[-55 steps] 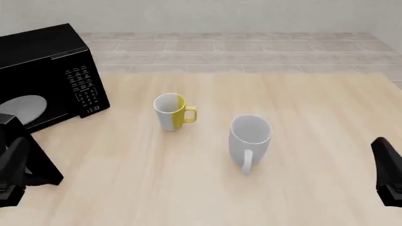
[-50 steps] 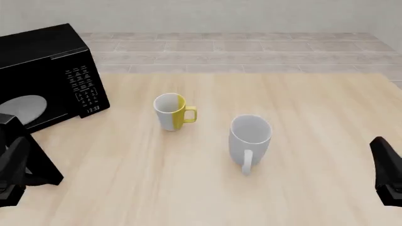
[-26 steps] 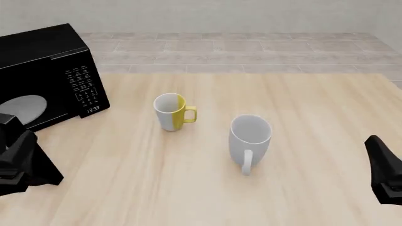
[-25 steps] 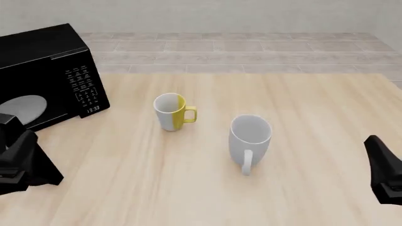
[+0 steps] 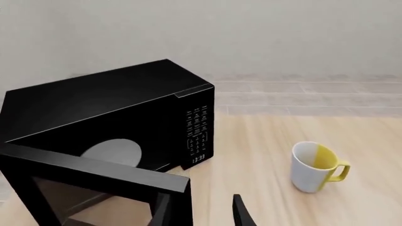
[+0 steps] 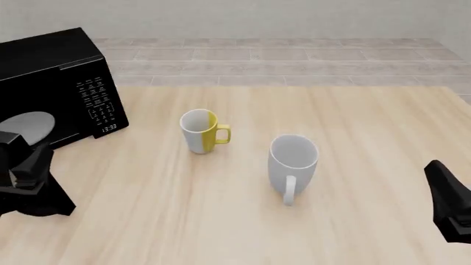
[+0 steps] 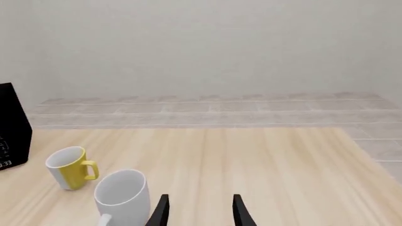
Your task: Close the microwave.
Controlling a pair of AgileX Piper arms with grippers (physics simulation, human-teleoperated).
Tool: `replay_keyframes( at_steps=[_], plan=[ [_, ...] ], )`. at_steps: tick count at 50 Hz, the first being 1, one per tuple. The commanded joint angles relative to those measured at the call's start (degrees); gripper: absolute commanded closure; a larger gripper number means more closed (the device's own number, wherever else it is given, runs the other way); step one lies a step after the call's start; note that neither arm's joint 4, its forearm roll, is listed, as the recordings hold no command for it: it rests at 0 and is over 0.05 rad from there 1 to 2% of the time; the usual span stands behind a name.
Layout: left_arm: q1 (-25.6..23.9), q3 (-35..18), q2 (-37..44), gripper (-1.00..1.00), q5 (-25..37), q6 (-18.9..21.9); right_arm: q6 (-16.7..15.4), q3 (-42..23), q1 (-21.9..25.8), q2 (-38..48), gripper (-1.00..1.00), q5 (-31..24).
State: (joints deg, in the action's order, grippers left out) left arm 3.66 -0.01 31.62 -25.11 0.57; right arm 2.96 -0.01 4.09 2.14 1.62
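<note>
The microwave (image 6: pixel 59 83) door (image 5: pixel 94 176) stands open, its lower part cut off. Left pincer (image 5: pixel 201 212) and right pincer (image 7: pixel 197 209) both gape, empty, only fingertips showing.

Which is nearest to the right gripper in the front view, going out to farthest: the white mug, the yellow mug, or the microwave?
From the right gripper:
1. White mug, table middle, closest.
2. Yellow mug, farther back and left of the white one.
3. Microwave, far left, door open, farthest.
</note>
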Motion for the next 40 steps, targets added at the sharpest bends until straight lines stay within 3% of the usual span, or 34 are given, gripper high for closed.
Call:
replay_keyframes(
  at_steps=[1,15,40],
  plan=[
    [0.60,0.01,9.40,-1.00,-7.39,0.31,1.07,0.01,0.38,1.61,-1.00,1.03],
    [0.97,0.01,19.41,-1.00,-16.43,1.04,1.00,0.01,0.37,1.15,-1.00,0.72],
    [1.39,0.01,25.15,-1.00,-21.40,1.70,0.79,0.01,0.99,2.18,-1.00,1.73]
  ],
)
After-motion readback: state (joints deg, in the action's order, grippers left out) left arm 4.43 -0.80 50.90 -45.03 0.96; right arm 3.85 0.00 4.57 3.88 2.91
